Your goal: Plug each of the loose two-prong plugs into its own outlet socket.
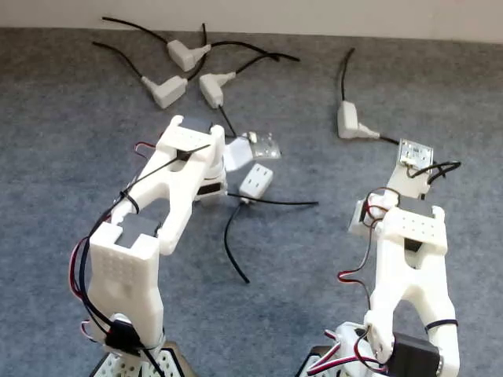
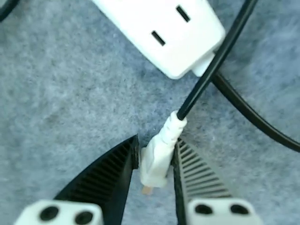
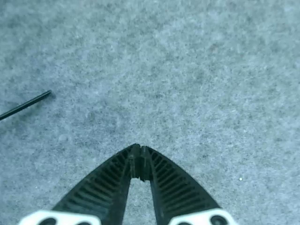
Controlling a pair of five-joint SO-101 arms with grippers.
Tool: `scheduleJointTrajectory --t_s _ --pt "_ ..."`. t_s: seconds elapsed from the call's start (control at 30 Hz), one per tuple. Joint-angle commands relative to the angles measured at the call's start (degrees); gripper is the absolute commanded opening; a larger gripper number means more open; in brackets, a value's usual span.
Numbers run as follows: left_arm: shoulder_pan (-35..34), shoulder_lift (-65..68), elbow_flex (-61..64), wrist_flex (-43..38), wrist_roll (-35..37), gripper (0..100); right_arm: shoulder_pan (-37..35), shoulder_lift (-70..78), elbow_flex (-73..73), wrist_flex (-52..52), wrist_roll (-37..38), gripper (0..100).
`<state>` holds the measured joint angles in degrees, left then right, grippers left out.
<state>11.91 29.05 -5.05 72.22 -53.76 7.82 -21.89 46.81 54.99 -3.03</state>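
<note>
We are hovering over grey carpet (image 1: pixel 71 118), outlet socket (image 2: pixel 164 28) just ahead; our left gripper (image 2: pixel 156 145) is part open around a plug (image 2: pixel 157 164), right gripper (image 3: pixel 140 161) closed on nothing. Next, we judge, the prongs (image 2: pixel 147 189) need turning toward the slots (image 2: pixel 158 38)

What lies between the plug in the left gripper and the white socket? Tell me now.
Grey carpet and the black cable of the plug, which runs past the corner of the socket; the left wrist view shows it.
</note>
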Motion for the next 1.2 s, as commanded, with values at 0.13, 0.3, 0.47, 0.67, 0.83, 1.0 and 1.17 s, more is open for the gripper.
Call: scheduleJointTrajectory --t_s 0.13,0.3,0.47,0.67,0.83,1.0,1.17 --pt "1.5 -0.3 -1.8 -1.5 -1.0 12 0.7 -0.7 -0.2 -0.7 -0.5 0.8" --pt "1.3 -0.3 -1.7 -1.5 -1.4 12 0.7 -0.6 -0.2 -0.8 -0.5 0.8" --pt "1.5 -0.3 -1.7 -1.5 -5.5 4 0.7 -0.6 -0.2 -0.8 -0.5 0.8" --pt "1.5 -0.3 -1.8 -1.5 -5.5 1 0.7 -0.7 -0.2 -0.8 -0.5 0.8" --pt "1.6 -0.7 -2.0 -1.5 -3.5 1 0.7 -0.7 -0.2 -0.8 -0.5 0.8" --pt "0.2 -2.2 -9.6 -1.1 7.2 1 0.7 -0.7 -0.2 -0.8 -0.5 0.8" --pt "-1.5 -9.5 -13.2 -1.0 15.4 1 0.7 -0.4 -0.2 -0.8 -0.5 0.8"
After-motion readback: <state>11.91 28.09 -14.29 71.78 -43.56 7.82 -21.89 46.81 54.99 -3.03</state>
